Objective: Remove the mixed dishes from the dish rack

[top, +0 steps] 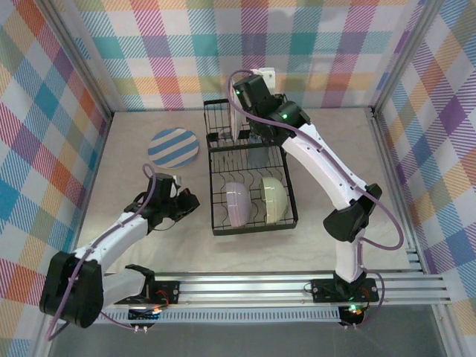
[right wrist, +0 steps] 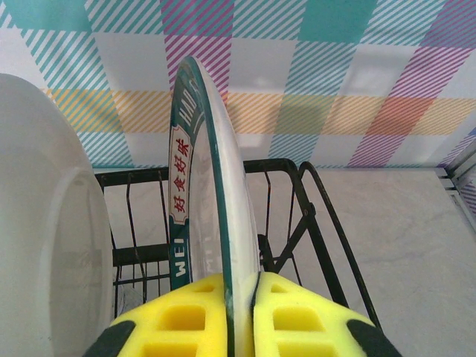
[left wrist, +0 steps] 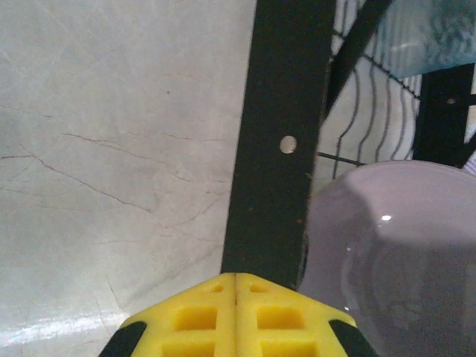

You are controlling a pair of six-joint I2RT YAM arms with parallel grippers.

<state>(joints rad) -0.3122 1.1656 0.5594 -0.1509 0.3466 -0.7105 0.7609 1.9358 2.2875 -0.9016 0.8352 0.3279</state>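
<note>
- right gripper: yellow pads were pinched onto the lower rim of a green-rimmed plate, one pad against each face. The plate was held.
- green-rimmed plate: stood on edge in the raised back section of the dish rack. Its rim band carried a label with red characters.
- white dish: stood upright close beside that plate, on the left of the right wrist view. Whether the two touched could not be told.
- left gripper: its yellow pads were pressed flat together with nothing between them. It sat low at the rack's left side, just in front of a black side bar.
- lavender bowl: stood tipped on its edge in the rack's lower front level, just past that bar.
- pale green bowl: sat in the same level, next to the lavender bowl on the far side from the left gripper.
- bluish glass tumbler: was partly seen farther back in the rack.
- blue-and-white striped plate: lay flat on the table, left of the rack and apart from it.
</note>
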